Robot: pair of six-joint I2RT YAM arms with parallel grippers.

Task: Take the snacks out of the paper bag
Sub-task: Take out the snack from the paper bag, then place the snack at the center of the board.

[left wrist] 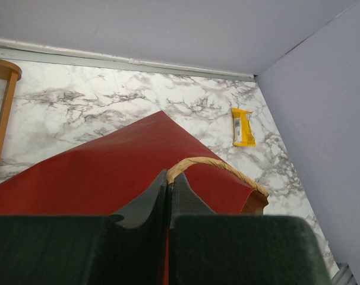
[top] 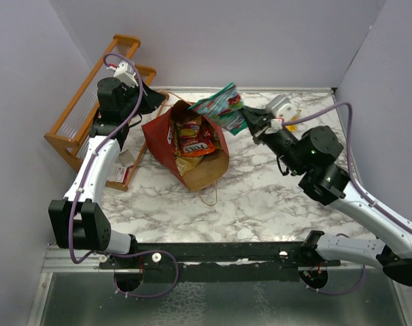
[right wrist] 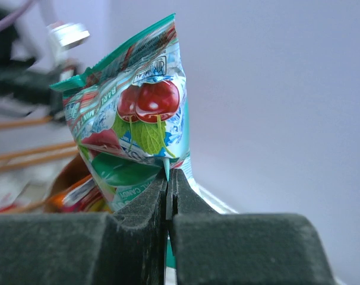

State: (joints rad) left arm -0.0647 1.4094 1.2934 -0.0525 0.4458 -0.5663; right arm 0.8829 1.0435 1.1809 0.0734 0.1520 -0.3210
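- The red paper carrier bag (top: 160,141) with a brown kraft lining lies tipped over near the middle of the white-and-grey marbled surface (top: 260,204). Its mouth gapes toward the overhead camera.
- Red-and-yellow packets (top: 194,139) sit inside the open mouth, crowded together against the lining.
- The left end effector (left wrist: 168,179) has its fingers pressed together on the twisted paper handle of the bag. It holds that handle at about 11 o'clock from the bag's centre in the overhead view, and the handle's thin loop arches just beyond the fingertips.
- The right end effector (right wrist: 167,177) is clamped on the bottom edge of a teal crinkly packet (right wrist: 135,119) printed with red cherries and green leaves.
- That teal packet (top: 223,105) hangs in the air clear of the bag, at about 1 o'clock from the bag's mouth.
- A small yellow packet (left wrist: 242,127) lies flat on the surface well apart from the bag, toward 2 o'clock near the far right corner.
- An orange wooden slatted rack (top: 90,102) stands at 10 o'clock from the bag, against the left wall.
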